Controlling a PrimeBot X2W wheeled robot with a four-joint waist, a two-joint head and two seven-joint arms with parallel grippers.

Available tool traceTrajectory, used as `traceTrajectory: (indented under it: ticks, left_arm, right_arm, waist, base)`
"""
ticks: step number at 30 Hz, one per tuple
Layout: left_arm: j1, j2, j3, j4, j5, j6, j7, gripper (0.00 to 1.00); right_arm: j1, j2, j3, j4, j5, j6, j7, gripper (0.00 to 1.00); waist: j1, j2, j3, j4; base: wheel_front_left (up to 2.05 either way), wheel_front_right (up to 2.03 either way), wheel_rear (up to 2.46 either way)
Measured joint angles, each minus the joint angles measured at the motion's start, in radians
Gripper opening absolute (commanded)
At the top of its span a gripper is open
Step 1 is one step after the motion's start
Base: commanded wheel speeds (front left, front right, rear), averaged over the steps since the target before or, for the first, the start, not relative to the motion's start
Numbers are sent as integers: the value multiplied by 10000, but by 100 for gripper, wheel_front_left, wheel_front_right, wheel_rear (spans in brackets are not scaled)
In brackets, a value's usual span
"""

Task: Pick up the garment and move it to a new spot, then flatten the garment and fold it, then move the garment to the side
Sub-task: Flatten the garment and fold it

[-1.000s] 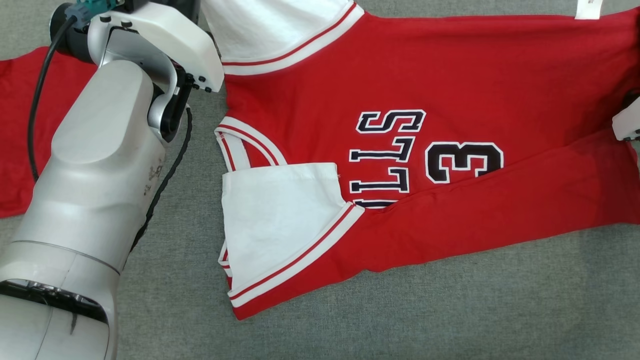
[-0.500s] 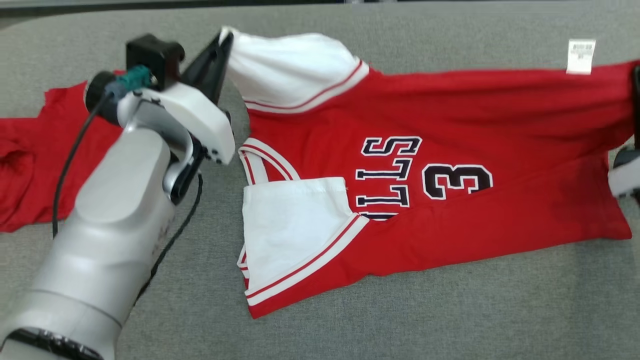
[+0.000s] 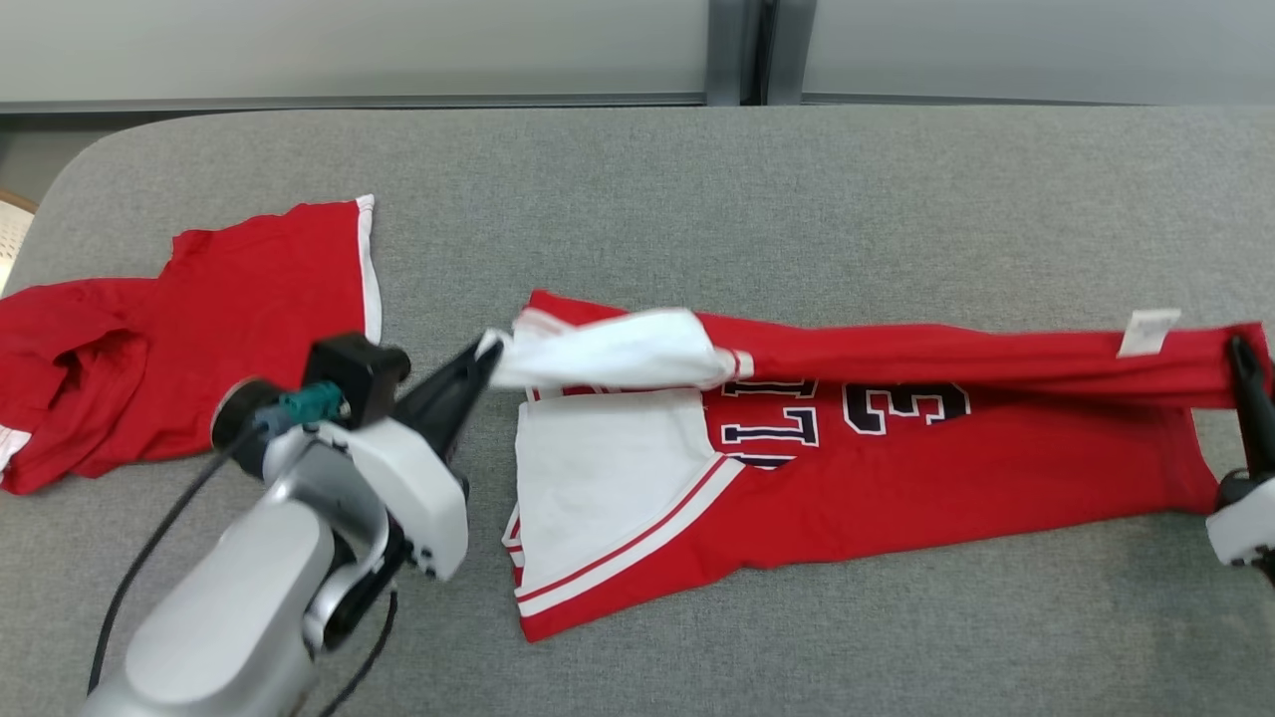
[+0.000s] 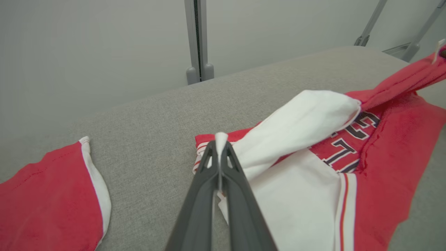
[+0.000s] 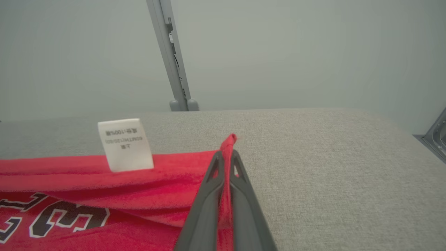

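The fold step is judged to be in hand. The red jersey with white sleeves and dark lettering [image 3: 896, 488] is spread lengthwise on the grey fabric-covered table [image 3: 797, 189], with its near edge turned in over the front. The far edge is held off the table at both ends. The far white sleeve [image 3: 618, 351] is pinched in the closed left claw [image 3: 485, 349], and the red hem corner beside the white care label [image 3: 1146, 332] is pinched in the closed right claw [image 3: 1238, 351]. Between them the raised edge is drawn taut above the lettering. A second red garment with white trim [image 3: 199, 339] lies well apart to the left, untouched. For the next move, both claws would need to be carried toward the robot together and level. That way the far edge can be laid over the near fold without skew before it is released.
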Motion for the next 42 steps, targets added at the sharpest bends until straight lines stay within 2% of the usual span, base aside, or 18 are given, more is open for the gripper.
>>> traceTrajectory:
  ticks: [6,10,18,19,20,21,23,24,25,32,35,39,42]
  left_arm:
    - [1348,861,-372,-2069,-282,253,1103,0]
    - [1871,1323,-581,-2953,-422,383,1808,0]
    - [2305,1647,-961,-3559,-506,537,2545,0]
    - [2301,1662,-1018,-3534,-424,575,2558,0]
    - [2296,1682,-1078,-3480,-299,575,2594,0]
    - [2295,1678,-1116,-3411,-265,598,2600,11]
    - [2294,1674,-1187,-3250,-265,600,2656,42]
    - [2295,1666,-1212,-3200,-268,600,2729,64]
    - [2295,1662,-1237,-3135,-284,602,2771,99]
    - [2302,1714,-1237,-2909,-426,621,2949,100]
    - [2231,1672,-963,-2945,-499,752,2694,100]
    - [1891,1308,-119,-2955,-617,1220,1643,100]
    - [1736,842,669,-2853,-897,1580,491,100]
  right_arm:
    - [370,-253,564,403,535,0,0,0]
    - [454,-372,947,564,959,0,36,0]
    - [500,-591,1720,700,1592,0,378,0]
    - [499,-598,1804,748,1697,0,483,26]
    - [498,-616,1893,780,1720,0,510,76]
    - [491,-642,1958,821,1751,0,546,100]
    - [453,-692,2082,897,1904,0,681,100]
    - [435,-721,2136,941,1954,0,696,100]
    - [412,-761,2165,1001,1969,0,763,100]
    - [174,-982,2111,1505,2161,0,575,100]
    - [-38,-970,1912,1726,2042,0,311,100]
    - [-429,-773,1363,1542,1732,-2,44,100]
    - [-562,-489,504,807,1243,-2,4,100]
  waist:
    - [-1,0,-172,53]
    - [0,0,-250,40]
    - [0,0,-265,-107]
    - [-1,0,-257,-128]
    - [0,0,-246,-149]
    - [-1,0,-236,-169]
    - [0,1,-223,-211]
    - [0,0,-217,-231]
    - [-1,0,-213,-250]
    - [0,0,-222,-306]
    - [0,0,-260,-286]
    - [0,0,-326,-250]
    - [0,0,-395,-258]
  base:
    - [0,0,0]
    - [0,0,0]
    - [0,0,0]
    - [0,0,0]
    - [0,0,0]
    - [0,0,0]
    - [0,0,0]
    - [0,0,0]
    - [0,0,0]
    - [0,0,0]
    - [0,0,0]
    - [0,0,0]
    - [0,0,0]
